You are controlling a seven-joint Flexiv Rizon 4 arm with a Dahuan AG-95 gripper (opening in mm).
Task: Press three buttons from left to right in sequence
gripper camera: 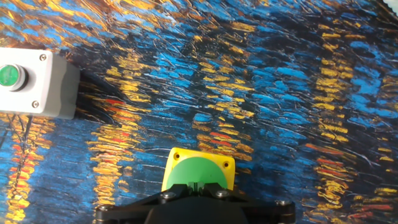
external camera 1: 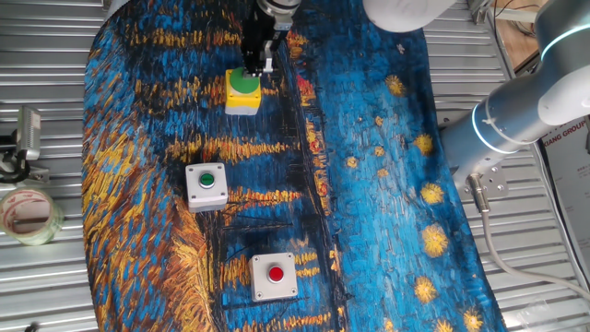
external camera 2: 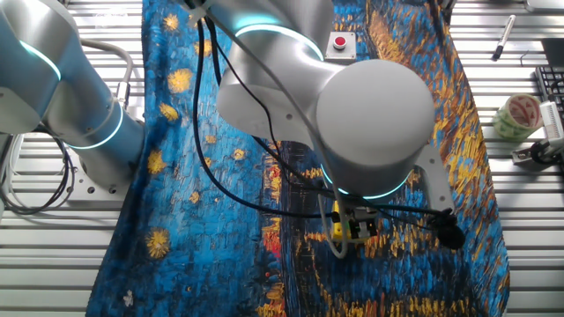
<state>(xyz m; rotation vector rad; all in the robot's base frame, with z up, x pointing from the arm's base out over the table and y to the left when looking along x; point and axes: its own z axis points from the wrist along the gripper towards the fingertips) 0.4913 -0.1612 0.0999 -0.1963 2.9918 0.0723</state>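
Observation:
Three button boxes lie in a diagonal row on the blue and gold painted cloth [external camera 1: 387, 184]. The yellow box with the big green dome [external camera 1: 242, 92] is farthest back. The grey-white box with the small green button [external camera 1: 206, 184] comes in the middle, and the grey-white box with the red button [external camera 1: 275, 275] is nearest. My gripper [external camera 1: 256, 60] stands straight over the green dome [gripper camera: 198, 173]. In the hand view its fingertips meet with no gap and hover above the dome's top. In the other fixed view the arm hides most of the yellow box [external camera 2: 337, 227]; the red button box [external camera 2: 339, 42] shows at the top.
A roll of tape [external camera 1: 28, 214] and a metal clamp [external camera 1: 28, 134] lie on the slatted table to the left of the cloth. The arm's base and lower link [external camera 1: 516, 111] stand at the right. A pen [external camera 2: 502, 37] lies off the cloth.

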